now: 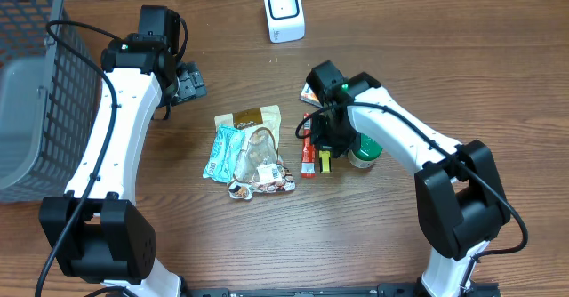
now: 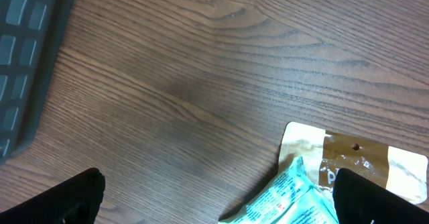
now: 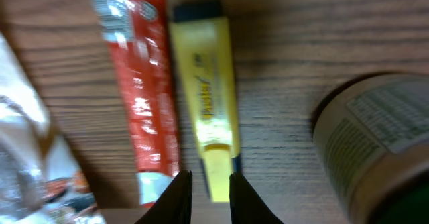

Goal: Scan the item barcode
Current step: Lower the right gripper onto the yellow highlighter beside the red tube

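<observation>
The right claw [image 3: 210, 198], fingers nearly together, sat at the end of the highlighter [image 3: 204, 83]; a grip could not be told. The highlighter lay on the table [image 3: 288, 23] between a red packet [image 3: 144, 96] and a can [image 3: 369, 143]. The left claw [image 2: 218, 200] gaped, released.

robot lab rig set up like a shop checkout. wood-grain bench [image 1: 444, 57], with left arm [image 1: 116, 146] and right arm [image 1: 400, 132] based at its near edge. grey mesh basket [image 1: 27, 84] at the left, white barcode scanner [image 1: 284, 11] at the far side, and snack packets [image 1: 249, 150], yellow highlighter [image 1: 325, 162] and can [image 1: 364, 150] lying loose between the arms.
</observation>
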Robot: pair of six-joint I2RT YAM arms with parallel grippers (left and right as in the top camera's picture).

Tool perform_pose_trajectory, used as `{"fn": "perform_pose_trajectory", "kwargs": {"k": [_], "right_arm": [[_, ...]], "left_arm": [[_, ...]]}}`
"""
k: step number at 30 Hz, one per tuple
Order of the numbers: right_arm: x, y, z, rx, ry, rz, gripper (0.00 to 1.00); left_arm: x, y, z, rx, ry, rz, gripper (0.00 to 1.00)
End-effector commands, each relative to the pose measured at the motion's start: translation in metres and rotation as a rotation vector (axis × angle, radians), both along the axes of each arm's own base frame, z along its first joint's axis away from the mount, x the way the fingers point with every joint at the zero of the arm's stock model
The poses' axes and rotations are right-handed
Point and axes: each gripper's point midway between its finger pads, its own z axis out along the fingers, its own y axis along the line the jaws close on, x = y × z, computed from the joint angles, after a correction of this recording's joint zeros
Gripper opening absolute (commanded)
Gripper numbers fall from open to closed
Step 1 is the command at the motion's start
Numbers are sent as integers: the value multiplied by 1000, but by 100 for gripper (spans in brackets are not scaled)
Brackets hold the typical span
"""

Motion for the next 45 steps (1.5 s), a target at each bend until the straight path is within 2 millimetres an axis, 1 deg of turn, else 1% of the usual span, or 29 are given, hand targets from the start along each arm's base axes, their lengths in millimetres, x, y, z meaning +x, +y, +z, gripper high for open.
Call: {"fn": "perform_pose_trajectory", "kwargs": {"k": [1, 6, 13, 14, 21, 27, 31, 33, 45], "right_arm": [[-5, -5, -6, -13, 0, -3, 20], [-10, -13, -12, -48, 12, -4, 22], [-9, -9, -12, -26, 11, -4, 34], [-10, -8, -11, -20, 15, -3, 34], [-14, 0, -11, -13, 16, 19, 34], [-14, 5, -12, -58, -26, 54, 34], [-13, 4, -12, -90, -45, 65, 34], [-13, 4, -12, -89, -44, 42, 34], [-13, 4, -13, -89, -45, 42, 34]], "left_arm": [[4, 2, 7, 11, -23, 3, 100], [4, 2, 7, 11, -23, 3, 100], [4, 2, 7, 11, -23, 3, 100], [4, 2, 7, 11, -23, 3, 100], [4, 2, 7, 11, -23, 3, 100], [4, 2, 7, 11, -23, 3, 100], [4, 2, 7, 11, -23, 3, 100], [4, 2, 7, 11, -23, 3, 100], [4, 2, 7, 11, -23, 3, 100]]}}
